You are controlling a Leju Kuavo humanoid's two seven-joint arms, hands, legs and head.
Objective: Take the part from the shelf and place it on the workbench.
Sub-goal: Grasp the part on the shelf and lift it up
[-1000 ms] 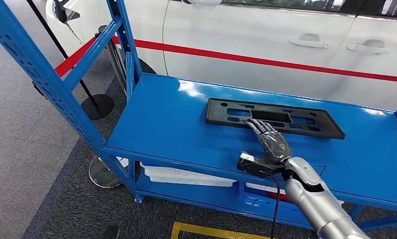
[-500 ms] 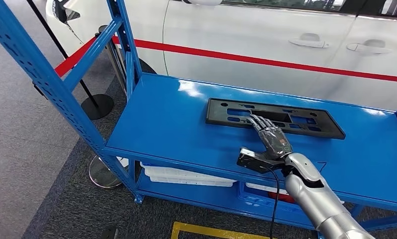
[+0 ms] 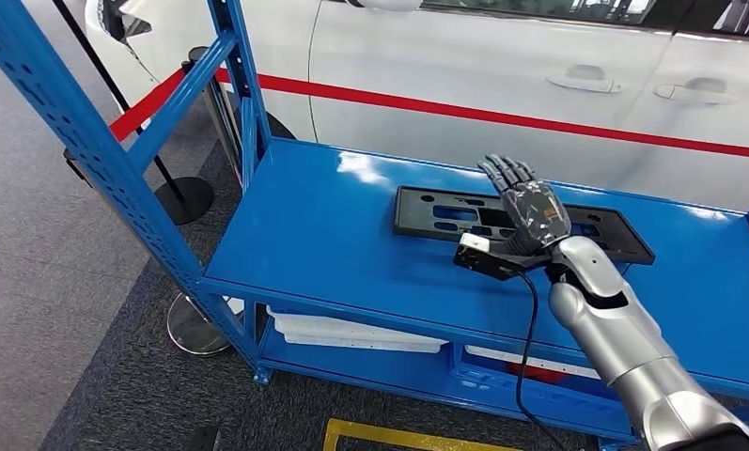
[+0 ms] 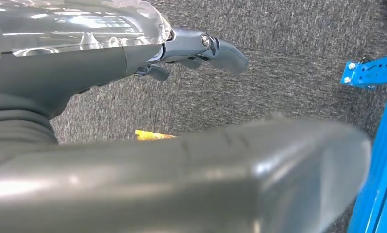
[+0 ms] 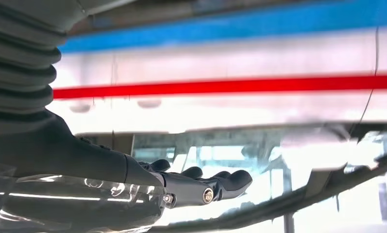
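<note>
Flat black slotted part (image 3: 445, 213) lies on the blue shelf (image 3: 323, 235); right hand (image 3: 528, 211) hovers above, fingers (image 3: 504, 170) together, empty

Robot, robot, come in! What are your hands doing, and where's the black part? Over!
Right hand open, raised above black part. Part flat on blue shelf. Left hand empty, by floor. Nothing in the way.

The right hand (image 5: 181, 187) reaches in from nine o'clock toward the centre, its dark fingers (image 5: 232, 180) stretched out close together and holding nothing. Behind it a white car (image 5: 220, 111) spans the frame, with a red stripe (image 5: 220, 87) running from nine to three o'clock. A blurred blue shelf (image 5: 230, 24) edge crosses near twelve o'clock.
</note>
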